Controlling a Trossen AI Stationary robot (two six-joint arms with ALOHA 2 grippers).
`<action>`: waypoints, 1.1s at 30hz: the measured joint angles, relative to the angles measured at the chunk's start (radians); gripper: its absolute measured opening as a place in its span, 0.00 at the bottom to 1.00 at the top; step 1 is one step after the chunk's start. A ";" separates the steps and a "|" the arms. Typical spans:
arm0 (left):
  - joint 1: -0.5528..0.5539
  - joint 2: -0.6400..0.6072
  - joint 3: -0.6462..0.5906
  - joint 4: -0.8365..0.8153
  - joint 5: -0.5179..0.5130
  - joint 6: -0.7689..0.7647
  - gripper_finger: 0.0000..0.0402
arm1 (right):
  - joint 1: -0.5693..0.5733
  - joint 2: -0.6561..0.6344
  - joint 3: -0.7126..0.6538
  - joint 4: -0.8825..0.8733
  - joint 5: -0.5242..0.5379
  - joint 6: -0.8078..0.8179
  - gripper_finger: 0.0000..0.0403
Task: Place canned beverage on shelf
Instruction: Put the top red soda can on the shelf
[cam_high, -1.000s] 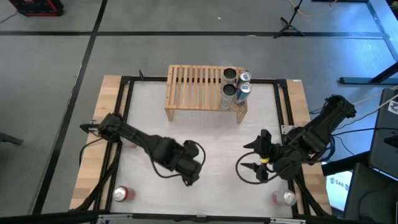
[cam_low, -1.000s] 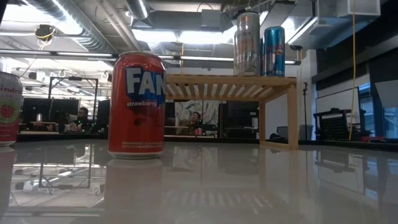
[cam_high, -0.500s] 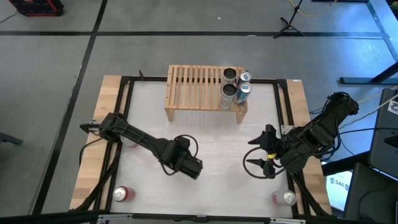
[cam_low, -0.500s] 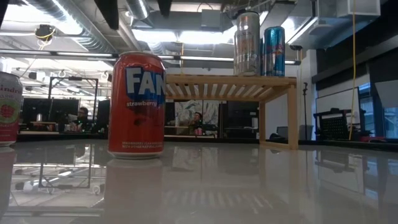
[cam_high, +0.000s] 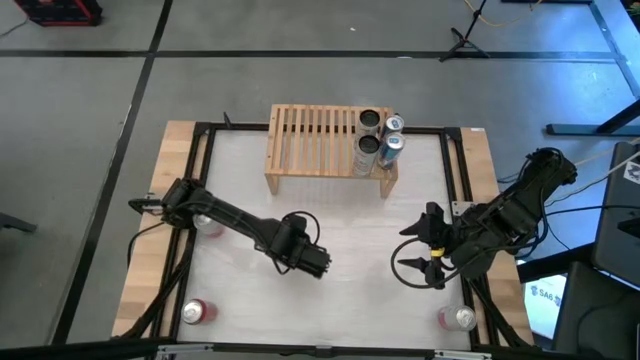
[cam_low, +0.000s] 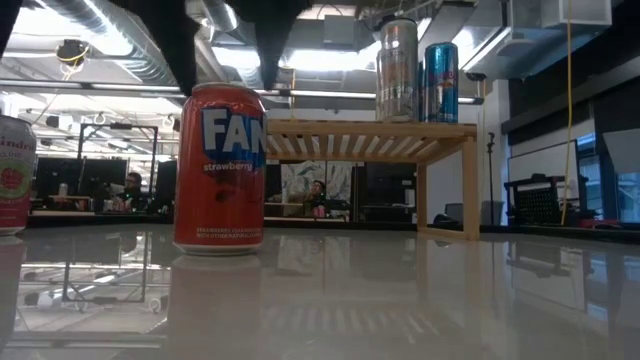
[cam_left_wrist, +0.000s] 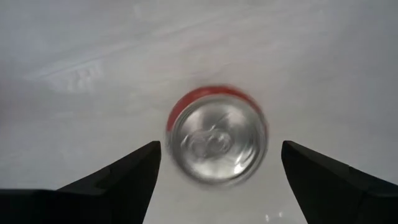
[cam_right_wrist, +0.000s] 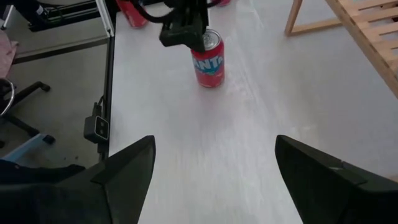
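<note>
Glossy white table (cam_high: 340, 215) in an office lab; red strawberry soda can (cam_right_wrist: 207, 58) upright mid-table, axis vertical. Left gripper (cam_left_wrist: 217, 180) above it, jaws wide, empty; right gripper (cam_right_wrist: 211, 180) wide open, empty.

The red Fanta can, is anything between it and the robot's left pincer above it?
No. The left pincer hangs open right over the red Fanta can, with nothing between them. The table from the can to the shelf looks bare, and the shelf's left part is free.

Shelf (cam_high: 320, 140) left slats free; four cans (cam_high: 378, 140) crowd right end; bare table (cam_high: 360, 220) between.
</note>
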 joint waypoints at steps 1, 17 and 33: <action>0.003 0.000 -0.007 0.018 -0.008 0.000 0.80 | 0.000 0.000 0.000 0.000 0.000 0.000 0.79; 0.009 0.000 -0.119 0.105 0.008 0.110 0.80 | 0.000 0.000 0.000 -0.035 -0.008 0.000 0.79; 0.016 0.000 -0.123 0.111 -0.057 0.433 0.79 | 0.000 0.000 0.000 -0.034 -0.008 0.001 0.79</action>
